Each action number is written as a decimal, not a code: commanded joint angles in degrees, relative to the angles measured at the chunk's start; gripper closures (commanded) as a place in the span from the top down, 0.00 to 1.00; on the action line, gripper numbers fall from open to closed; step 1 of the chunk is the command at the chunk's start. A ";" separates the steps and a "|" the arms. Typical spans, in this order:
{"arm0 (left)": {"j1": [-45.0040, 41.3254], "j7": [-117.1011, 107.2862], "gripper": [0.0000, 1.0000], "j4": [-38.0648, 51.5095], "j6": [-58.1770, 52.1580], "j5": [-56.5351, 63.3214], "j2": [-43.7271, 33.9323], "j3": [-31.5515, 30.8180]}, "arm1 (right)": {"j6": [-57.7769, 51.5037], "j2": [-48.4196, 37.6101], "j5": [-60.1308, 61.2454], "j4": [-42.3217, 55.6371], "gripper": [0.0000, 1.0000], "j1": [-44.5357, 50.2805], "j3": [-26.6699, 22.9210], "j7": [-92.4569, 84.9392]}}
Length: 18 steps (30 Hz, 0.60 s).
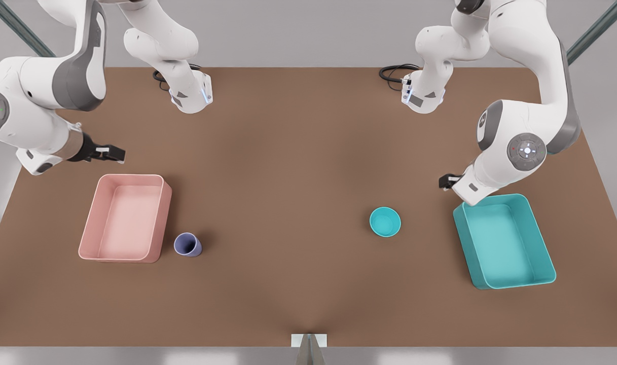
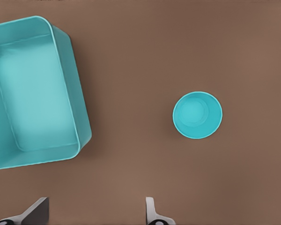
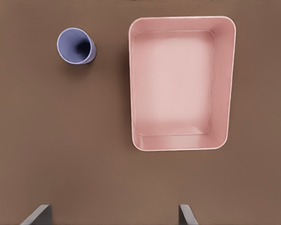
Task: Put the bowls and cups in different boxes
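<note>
Teal bowl and lavender cup unboxed; both end effectors hover released. You reach first.

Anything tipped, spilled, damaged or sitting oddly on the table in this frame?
Nothing stands out. The cup stands upright beside the pink box; the bowl sits upright, apart from the teal box. Both boxes are empty and flat. The left gripper and right gripper hover open.
</note>
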 commanded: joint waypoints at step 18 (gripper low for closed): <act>-0.70 7.23 1.00 -5.80 30.75 -19.55 26.45 -1.51 | 34.92 32.84 3.31 5.92 1.00 6.68 0.18 7.22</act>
